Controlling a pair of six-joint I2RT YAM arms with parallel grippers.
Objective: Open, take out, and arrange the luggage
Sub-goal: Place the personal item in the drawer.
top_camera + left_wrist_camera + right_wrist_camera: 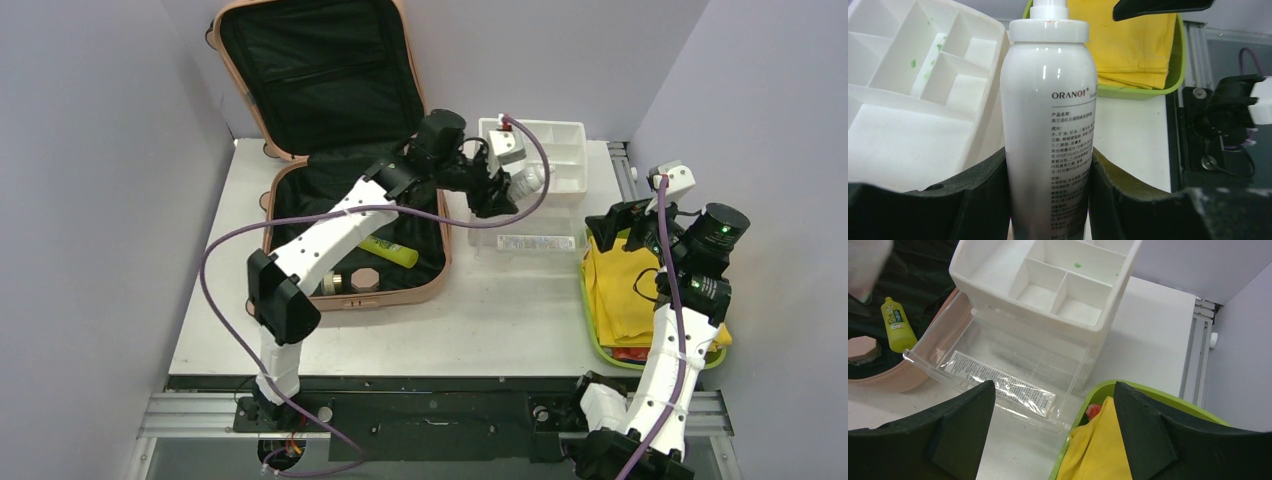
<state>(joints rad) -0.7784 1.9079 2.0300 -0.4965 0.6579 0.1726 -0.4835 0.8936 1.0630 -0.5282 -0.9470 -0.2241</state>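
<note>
White bottle [1048,100] clamped in left gripper [1048,170] — right gripper [1053,392] wide apart, empty — luggage [320,80] lid up.

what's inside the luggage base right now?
A yellow-green bottle and a pinkish octagonal piece lie inside the luggage. The left arm crosses over it, hiding the middle of the interior.
</note>
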